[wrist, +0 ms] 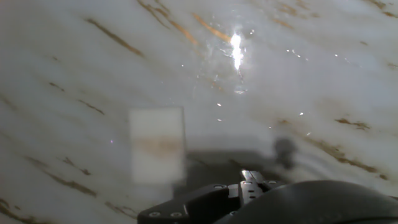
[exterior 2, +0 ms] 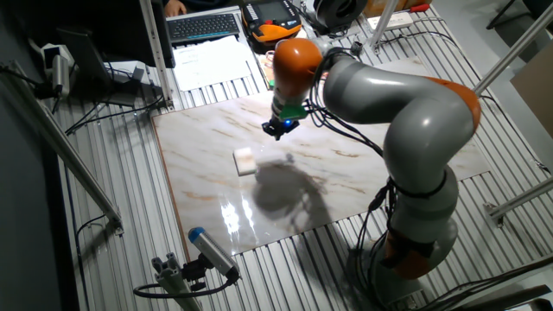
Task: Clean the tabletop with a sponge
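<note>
Down at the bottom of the hand view, closest to the camera, sits the dark body of the claw (wrist: 249, 186). Its fingers are shut. Nothing seems to be in it.

Just past the claw, at about ten o'clock from it, lies the sponge (wrist: 157, 144). It is a small cream block, lying flat on the shiny tabletop (wrist: 74, 74). It has a faint brown smear across its middle. The claw and the sponge are near but not touching.

From the fixed view, the big grey and orange arm (exterior 2: 406, 104) bends over the bench. The claw (exterior 2: 278, 128) hangs above the marble slab (exterior 2: 363, 164), pointing down. The sponge (exterior 2: 245, 161) sits at about seven o'clock from it, near the middle of the slab's left half. A dark shadow of the arm falls on the slab just beside the sponge, at about four o'clock.

I think the sponge lies flat like that so the claw can come straight down and pinch its sides. The claw hangs high, I guess, so it can line up first. The wiping has not begun, because the sponge is not picked up yet.

A silver tube with a blue tip (exterior 2: 210, 249) lies at the near edge of the slab, well apart from the sponge. A keyboard (exterior 2: 204, 27) sits far back.
</note>
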Controlling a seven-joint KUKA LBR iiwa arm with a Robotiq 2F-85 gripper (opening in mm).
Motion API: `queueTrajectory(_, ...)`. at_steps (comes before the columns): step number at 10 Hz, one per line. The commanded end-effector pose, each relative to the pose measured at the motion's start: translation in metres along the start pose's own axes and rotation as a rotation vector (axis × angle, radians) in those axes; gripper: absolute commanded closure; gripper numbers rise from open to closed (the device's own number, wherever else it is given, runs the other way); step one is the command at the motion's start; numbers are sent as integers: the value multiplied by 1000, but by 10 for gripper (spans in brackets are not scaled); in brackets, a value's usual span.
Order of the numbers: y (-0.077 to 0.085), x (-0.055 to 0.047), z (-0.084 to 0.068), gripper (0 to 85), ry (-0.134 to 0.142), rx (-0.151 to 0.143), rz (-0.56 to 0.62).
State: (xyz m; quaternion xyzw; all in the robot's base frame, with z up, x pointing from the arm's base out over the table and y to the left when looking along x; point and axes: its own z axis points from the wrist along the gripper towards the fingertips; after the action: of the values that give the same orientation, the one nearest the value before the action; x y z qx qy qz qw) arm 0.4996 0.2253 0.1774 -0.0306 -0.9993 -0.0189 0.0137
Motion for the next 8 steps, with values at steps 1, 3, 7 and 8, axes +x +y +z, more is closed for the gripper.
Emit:
queueTrajectory(1,2,-1,3,850,-4,0,0)
queueTrajectory(3,9,-4,8,850,-12,-23,-11)
queueTrajectory(7,27,-2,11,850,-16,4,-22)
queueTrajectory(8,30,-4,14,850,-21,7,-30)
